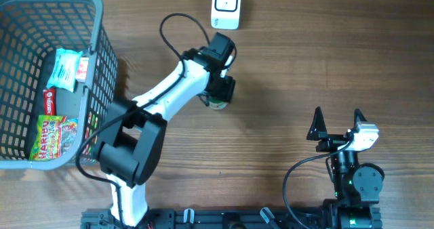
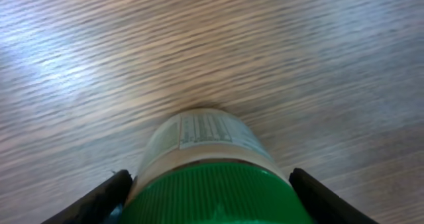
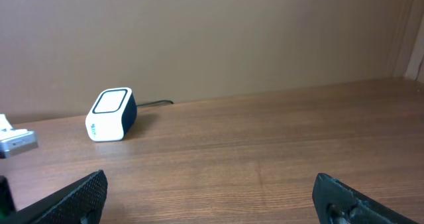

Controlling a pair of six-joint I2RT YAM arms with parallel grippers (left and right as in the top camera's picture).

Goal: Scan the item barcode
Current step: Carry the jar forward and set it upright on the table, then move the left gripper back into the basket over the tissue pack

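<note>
My left gripper (image 1: 218,92) is over the middle of the table (image 1: 305,53), and the bottle (image 2: 205,134) sits between its fingers (image 2: 99,201), one finger at each side of the green cap (image 2: 212,191). Both fingers are just beside the cap's edge. I cannot tell if they press on it or only stand next to it, so I do not call it a firm hold. My right gripper (image 1: 337,117) waits with the jaws wide apart near the right side, holding nothing.

The scanner (image 1: 226,5) stands at the far edge of the table, apart from the bottle and almost straight ahead of it.

To do this step well, I think I must first squeeze the cap evenly from both sides. Then I bring the bottle to the scanner's window and turn it slowly around its own axis. The only label panel I see carries fine print, and a barcode is visible to me.

The cap points toward my wrist and the base toward the wood. From above the bottle looks almost end-on, so I judge its long axis is close to vertical. I cannot tell whether the base touches the table.
</note>
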